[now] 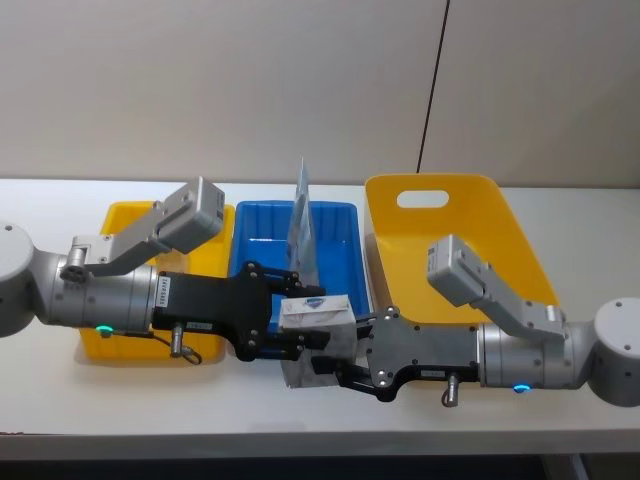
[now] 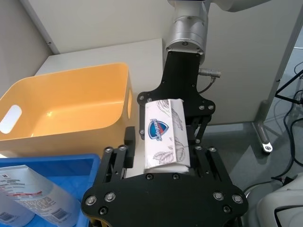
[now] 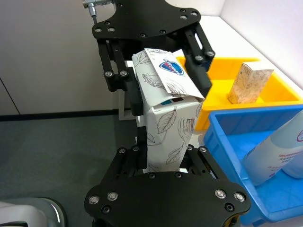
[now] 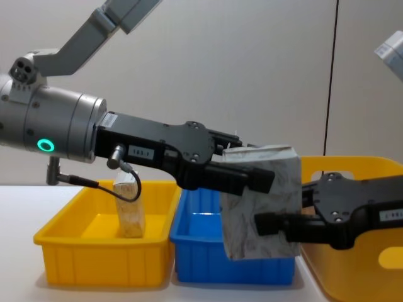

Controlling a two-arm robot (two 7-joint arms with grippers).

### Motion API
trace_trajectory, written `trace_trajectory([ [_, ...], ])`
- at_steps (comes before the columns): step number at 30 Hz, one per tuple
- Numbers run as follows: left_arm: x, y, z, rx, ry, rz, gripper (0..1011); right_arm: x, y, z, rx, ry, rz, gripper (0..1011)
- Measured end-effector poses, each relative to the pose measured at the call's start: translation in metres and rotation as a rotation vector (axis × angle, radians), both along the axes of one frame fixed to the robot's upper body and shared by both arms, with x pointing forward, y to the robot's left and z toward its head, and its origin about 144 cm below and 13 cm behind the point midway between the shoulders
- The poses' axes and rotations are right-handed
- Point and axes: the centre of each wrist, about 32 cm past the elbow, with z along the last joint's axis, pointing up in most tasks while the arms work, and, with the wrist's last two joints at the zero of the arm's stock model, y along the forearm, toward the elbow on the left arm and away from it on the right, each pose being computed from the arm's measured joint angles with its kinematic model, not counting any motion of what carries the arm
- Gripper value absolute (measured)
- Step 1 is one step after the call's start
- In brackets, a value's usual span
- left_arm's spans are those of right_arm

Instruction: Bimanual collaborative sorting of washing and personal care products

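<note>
The room is bright and evenly lit from overhead, so the white tabletop [image 1: 150,410] carries only soft, faint-edged shadows under the two arms. The plain beige wall [image 4: 252,75] behind shows no hot spots. A broad pale sheen runs along the silver barrel of the left arm [image 4: 56,123], where a small green ring lamp [image 4: 45,146] glows. The grey-white marbled rectangular pack [image 4: 261,201] sits in dull shade on the face turned to the chest camera. The floor of the large yellow plastic basket [image 2: 85,92] stays deep yellow, with only a small faint glint.
</note>
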Motion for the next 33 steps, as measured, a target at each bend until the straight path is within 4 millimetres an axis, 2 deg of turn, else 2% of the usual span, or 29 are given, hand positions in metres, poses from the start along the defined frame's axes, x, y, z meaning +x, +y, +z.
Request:
trace_trajectory([
  [6, 0.0, 0.0, 0.0, -0.001, -0.001, 0.001, 721, -0.001, 0.0, -0.001, 0.003, -0.001, -0.001, 311],
  [7, 0.0, 0.0, 0.0, -0.002, -0.001, 0.001, 721, -0.002, 0.0, -0.001, 0.005, -0.001, -0.002, 311],
  [8, 0.0, 0.0, 0.0, -0.001, -0.001, 0.001, 779, -0.002, 0.0, -0.002, 0.008, -0.002, -0.004, 311],
  [17, 0.0, 0.001, 0.001, -0.005, -0.004, 0.006, 1000, -0.007, -0.004, -0.004, 0.025, -0.012, -0.035, 308],
  [33, -0.006, 0.01, 0.003, -0.032, -0.018, 0.029, 1001, -0.028, -0.016, -0.013, 0.097, -0.074, -0.187, 308],
])
